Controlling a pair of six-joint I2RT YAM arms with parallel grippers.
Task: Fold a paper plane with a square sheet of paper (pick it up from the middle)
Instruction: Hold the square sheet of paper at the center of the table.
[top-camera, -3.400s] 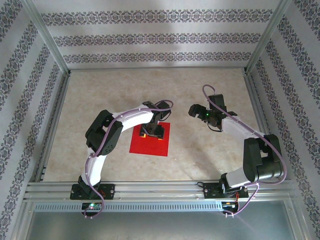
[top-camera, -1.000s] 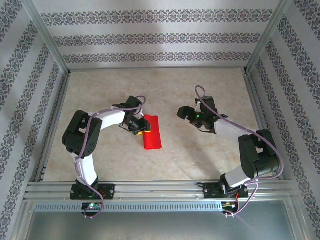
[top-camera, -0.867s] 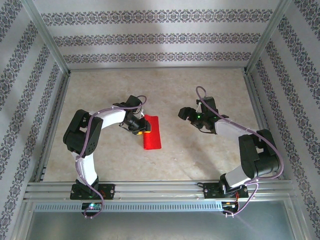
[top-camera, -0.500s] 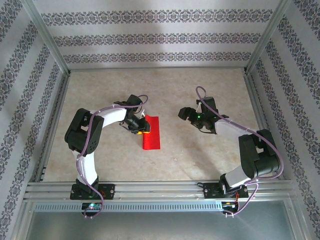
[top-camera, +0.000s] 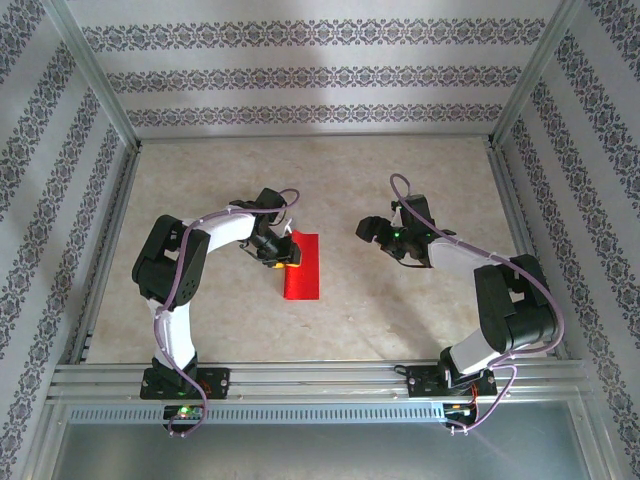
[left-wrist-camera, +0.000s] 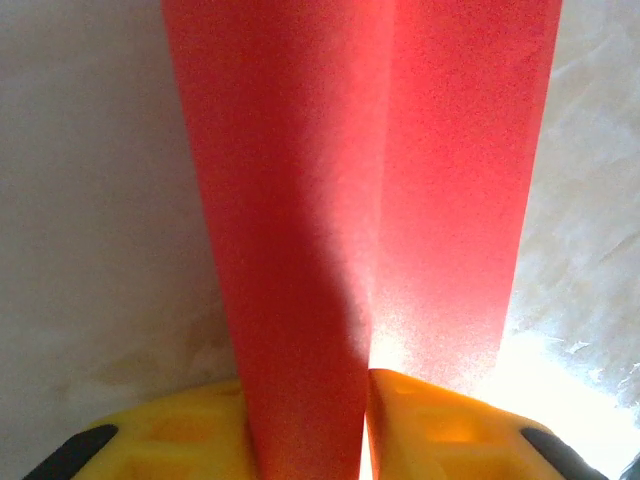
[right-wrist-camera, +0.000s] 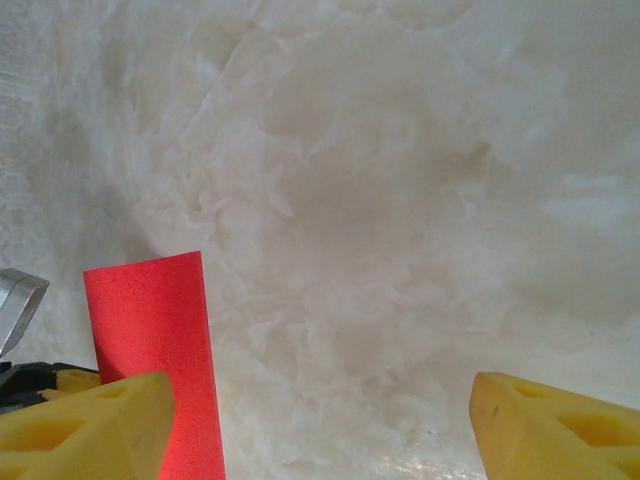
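Note:
The square sheet of paper (top-camera: 303, 268) is bright red and folded in half into a narrow upright rectangle on the table, with no pointed tip. My left gripper (top-camera: 284, 251) is part open at its left long edge, about halfway along. In the left wrist view the doubled paper (left-wrist-camera: 300, 200) runs up from between my yellow fingers (left-wrist-camera: 450, 425), with a crease down the middle; the left gripper (left-wrist-camera: 330, 425) is part open around it. My right gripper (top-camera: 371, 229) hovers open to the right of the paper, apart from it. In the right wrist view the right gripper (right-wrist-camera: 325, 430) holds nothing, and the paper (right-wrist-camera: 150, 340) lies beyond the left finger (right-wrist-camera: 90, 420).
The pale marbled tabletop (top-camera: 400, 310) is fenced by aluminium rails (top-camera: 320, 380) at the near edge and uprights at the sides. Patterned walls (top-camera: 320, 75) close the back and sides. Bare table lies between the grippers and behind them.
The flat square sheet has become a folded narrow strip. My left gripper moved from its middle to its left edge and the elbow swung left. The right gripper shifted slightly left.

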